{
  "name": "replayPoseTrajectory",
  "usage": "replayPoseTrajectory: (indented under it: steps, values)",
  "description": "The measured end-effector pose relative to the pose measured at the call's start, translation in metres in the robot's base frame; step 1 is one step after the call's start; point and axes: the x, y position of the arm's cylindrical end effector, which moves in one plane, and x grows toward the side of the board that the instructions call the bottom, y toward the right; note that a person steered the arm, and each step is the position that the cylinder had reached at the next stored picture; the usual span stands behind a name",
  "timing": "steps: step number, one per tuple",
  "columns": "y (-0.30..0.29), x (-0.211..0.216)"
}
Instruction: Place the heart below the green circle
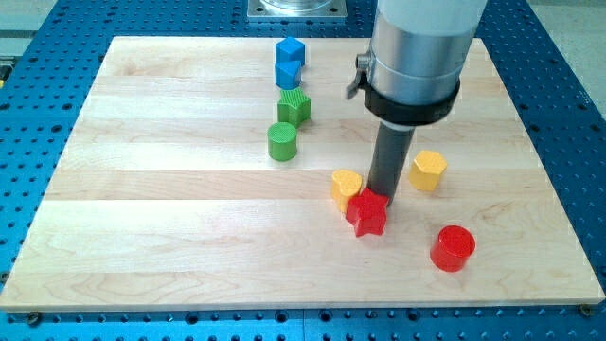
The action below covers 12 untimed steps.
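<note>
Right of centre on the tabletop (170, 208), my tip (383, 192) sits down among a small cluster of blocks. The end effector is a bare dark rod, so it holds nothing and has nothing to open or close. Its lower end meets the top edge of the red star (368, 212), which covers the very end, so contact there is likely but not certain.

Key relation: the yellow heart (347, 187) lies just to the view's left of my tip, close beside the rod and touching or nearly touching the red star's upper left corner. The green circle (282, 141) is further toward the view's left and top from the heart, near but apart. The spot below the green circle is therefore left of the heart, at about its present height in the view. Judgement: the push should run leftward, and my tip is already on the correct side.

The heart is small, yellow-orange, lobes toward the view's top, with a flat top face.

Other blocks: yellow hexagon (428, 170) to the right of my tip, red cylinder (453, 248) lower right.
</note>
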Motion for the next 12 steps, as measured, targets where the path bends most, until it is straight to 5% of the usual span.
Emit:
replayPoseTrajectory:
  steps: [2,5,8,12]
  values:
    - [-0.071,-0.007]
    - [-0.076,-0.028]
    - [-0.106,0.016]
    - [-0.107,-0.012]
